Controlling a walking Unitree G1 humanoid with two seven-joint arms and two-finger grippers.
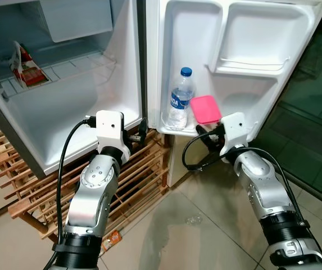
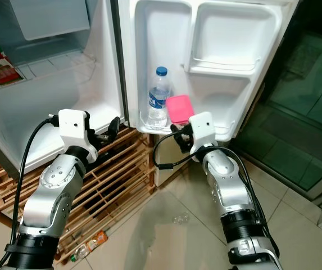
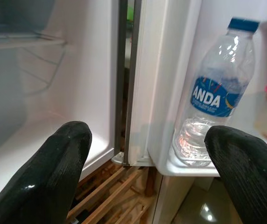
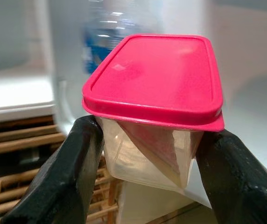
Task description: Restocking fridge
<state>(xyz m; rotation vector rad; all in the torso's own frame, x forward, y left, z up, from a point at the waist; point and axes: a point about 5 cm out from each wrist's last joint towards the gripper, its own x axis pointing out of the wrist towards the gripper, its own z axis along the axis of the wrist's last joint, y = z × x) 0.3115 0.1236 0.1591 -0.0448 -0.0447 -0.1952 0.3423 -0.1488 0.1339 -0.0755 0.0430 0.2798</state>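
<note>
Right gripper (image 4: 142,154) fingers clamp pink-lidded container (image 4: 154,88) on both sides, beside water bottle (image 1: 180,98) at door shelf (image 1: 172,128). Left gripper (image 3: 147,168) fingers spread, nothing between.

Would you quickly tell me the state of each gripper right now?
Left gripper: open, empty, near the fridge door hinge.
Right gripper: closed on the pink-lidded container, beside the water bottle.

The one readable text is on the bottle (image 3: 218,95) standing in the fridge door's lower shelf (image 3: 189,165): its blue label (image 3: 215,97) shows white capital letters "ANDA", cut off at the label's left edge, with small coloured marks above them. The red packet (image 1: 27,68) on the fridge's inner shelf carries print too small to read.
</note>
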